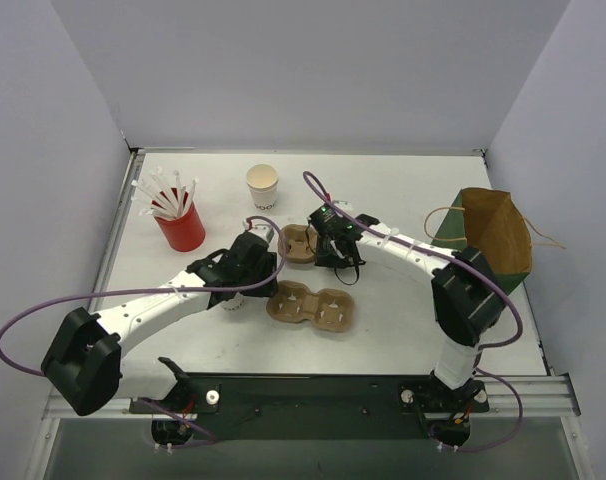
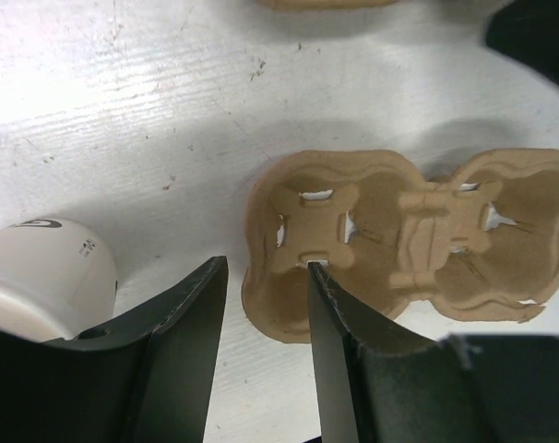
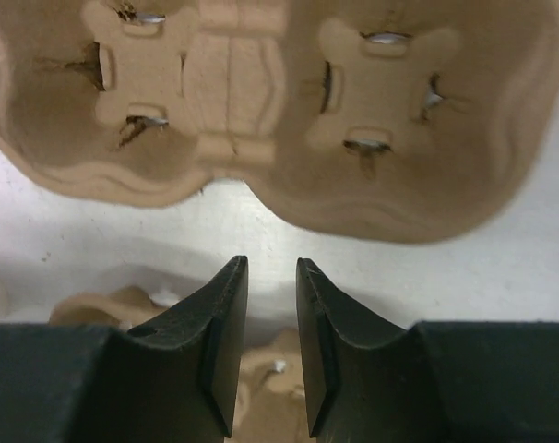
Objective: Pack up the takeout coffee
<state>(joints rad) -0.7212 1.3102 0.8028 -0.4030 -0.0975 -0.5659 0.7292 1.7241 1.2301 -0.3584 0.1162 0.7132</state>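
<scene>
The takeout coffee, a white paper cup (image 1: 262,185) with a cream rim, stands upright at the back of the table, apart from both grippers. One brown pulp carrier (image 1: 311,308) lies near the front; it also shows in the left wrist view (image 2: 409,245) and the right wrist view (image 3: 261,101). A second carrier (image 1: 299,243) lies under my right gripper (image 1: 328,250), which is slightly open and empty (image 3: 270,263). My left gripper (image 1: 263,262) is open and empty (image 2: 266,268), its tips at the near carrier's left end. A second white cup (image 2: 40,277) sits just left of its left finger.
A red cup of white straws (image 1: 180,225) stands at the back left. A green paper bag (image 1: 493,232) stands at the right edge. The second white cup peeks out under the left arm (image 1: 233,302). White walls close the table on three sides.
</scene>
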